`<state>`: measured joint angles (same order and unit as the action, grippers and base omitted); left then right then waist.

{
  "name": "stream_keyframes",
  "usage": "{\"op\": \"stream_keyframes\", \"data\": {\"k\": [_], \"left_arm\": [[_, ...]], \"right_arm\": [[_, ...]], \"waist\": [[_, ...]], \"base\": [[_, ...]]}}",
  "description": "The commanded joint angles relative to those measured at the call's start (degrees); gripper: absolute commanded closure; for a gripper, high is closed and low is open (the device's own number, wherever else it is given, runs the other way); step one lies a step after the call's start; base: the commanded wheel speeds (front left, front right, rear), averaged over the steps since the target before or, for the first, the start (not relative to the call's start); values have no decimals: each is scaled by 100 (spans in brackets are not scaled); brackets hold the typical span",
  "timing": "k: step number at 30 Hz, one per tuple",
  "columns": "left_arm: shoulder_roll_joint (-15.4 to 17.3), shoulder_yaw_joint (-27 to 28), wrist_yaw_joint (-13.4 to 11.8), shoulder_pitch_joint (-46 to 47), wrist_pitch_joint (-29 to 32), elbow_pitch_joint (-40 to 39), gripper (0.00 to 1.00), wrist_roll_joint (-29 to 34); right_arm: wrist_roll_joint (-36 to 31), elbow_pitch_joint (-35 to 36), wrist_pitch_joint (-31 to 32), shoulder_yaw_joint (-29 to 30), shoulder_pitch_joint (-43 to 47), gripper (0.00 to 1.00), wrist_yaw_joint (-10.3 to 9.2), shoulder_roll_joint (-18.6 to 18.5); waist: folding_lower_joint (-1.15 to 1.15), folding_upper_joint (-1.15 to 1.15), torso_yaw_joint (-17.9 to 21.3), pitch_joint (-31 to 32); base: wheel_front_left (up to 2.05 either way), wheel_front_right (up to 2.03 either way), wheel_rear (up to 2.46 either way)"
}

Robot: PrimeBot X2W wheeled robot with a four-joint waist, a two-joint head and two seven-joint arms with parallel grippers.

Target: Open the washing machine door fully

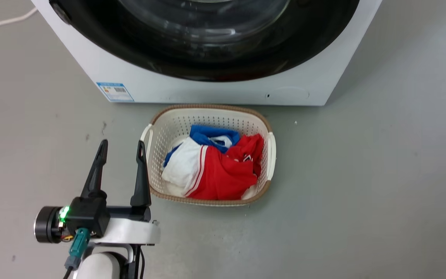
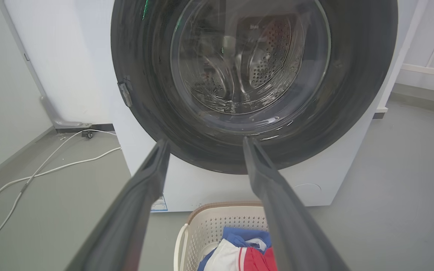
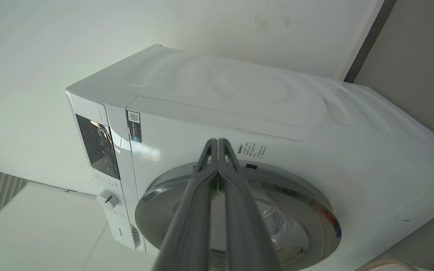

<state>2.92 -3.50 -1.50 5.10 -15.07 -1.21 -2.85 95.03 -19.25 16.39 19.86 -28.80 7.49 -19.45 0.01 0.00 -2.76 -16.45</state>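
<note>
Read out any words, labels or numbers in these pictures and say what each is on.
Blue-edged label sticker low on the front of the white boxy washing machine: too small to read.
Square-code sticker beside the dark control panel: unreadable.
Small dark print above the round glossy black door: too blurred.
Markings around the white dial: too small.
Nothing can be read for certain.

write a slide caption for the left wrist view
Open left gripper faces the closed washing machine door, with a laundry basket of clothes below.

Washing machine (image 1: pixel 223 91) shared by all three views.
Overlooked from the head, faced low and near from left wrist, seen tilted from right.
</note>
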Motion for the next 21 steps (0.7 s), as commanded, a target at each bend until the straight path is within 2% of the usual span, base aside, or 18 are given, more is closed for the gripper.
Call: {"op": "stream_keyframes", "data": {"k": [1,8,21], "left_arm": [[-3,-17,9,164,-16,-48,0,-4],[-3,-50,-36,496,-16,-137,0,-53],[-3,-141,-113,828,-16,-234,0,-180]], "right_arm": [[-42,-149,72,-62,-395,100,0,-143],[-219,-612,352,-406,-1524,100,0,-521],[-762,-1115,1002,-1408,-3284,100,0,-724]], "waist": [[-1,0,-54,-374],[-1,0,-151,-940],[-1,0,-381,-1559]], "base": [[0,0,0],[0,0,0],[0,0,0]]}}
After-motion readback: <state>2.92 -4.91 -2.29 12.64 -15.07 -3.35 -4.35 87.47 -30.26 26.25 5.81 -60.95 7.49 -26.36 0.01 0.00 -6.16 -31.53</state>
